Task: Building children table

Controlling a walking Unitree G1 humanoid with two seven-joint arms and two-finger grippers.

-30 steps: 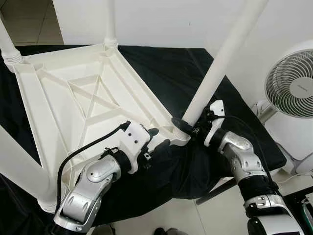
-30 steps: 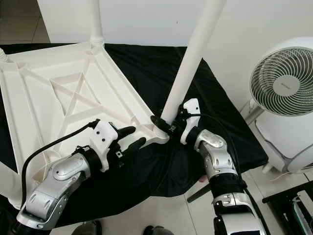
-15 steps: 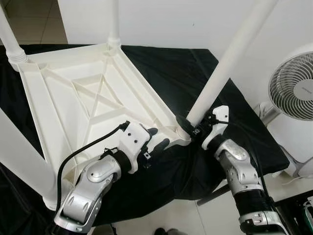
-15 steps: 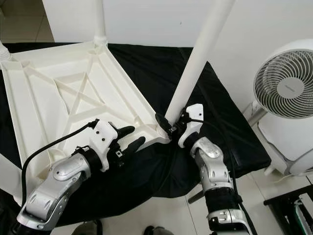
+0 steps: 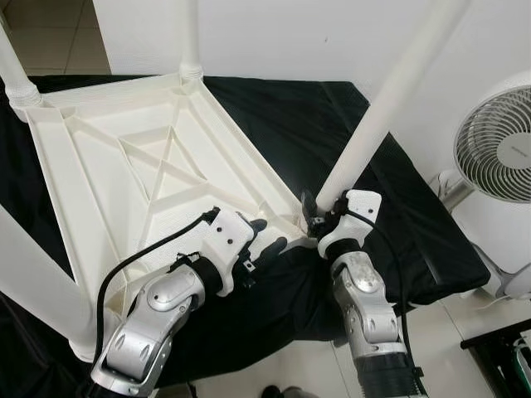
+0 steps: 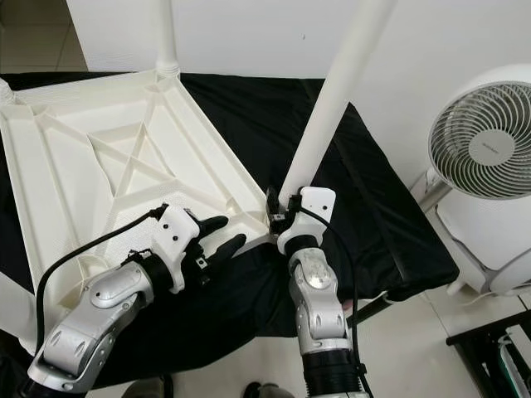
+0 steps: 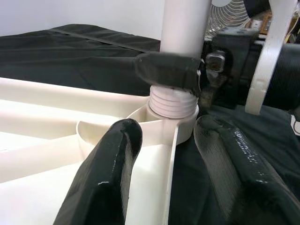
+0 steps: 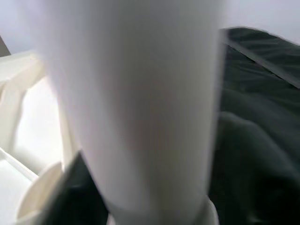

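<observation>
Right pincer (image 5: 313,217) clenches the white leg (image 5: 375,118) at its threaded base; left pincer (image 5: 267,237), fingers spread, straddles the upturned tabletop (image 5: 124,166) rim.

One white upturned tabletop (image 5: 124,174) is lying on one black-draped surface (image 5: 290,116). Four white legs are standing up from its corners: one (image 5: 377,124) right at the right end effector (image 5: 314,217), one (image 5: 37,286) behind the left end effector (image 5: 267,238), two (image 5: 189,41) (image 5: 12,70) well beyond both. One fan (image 5: 496,153) is standing right of them.
</observation>
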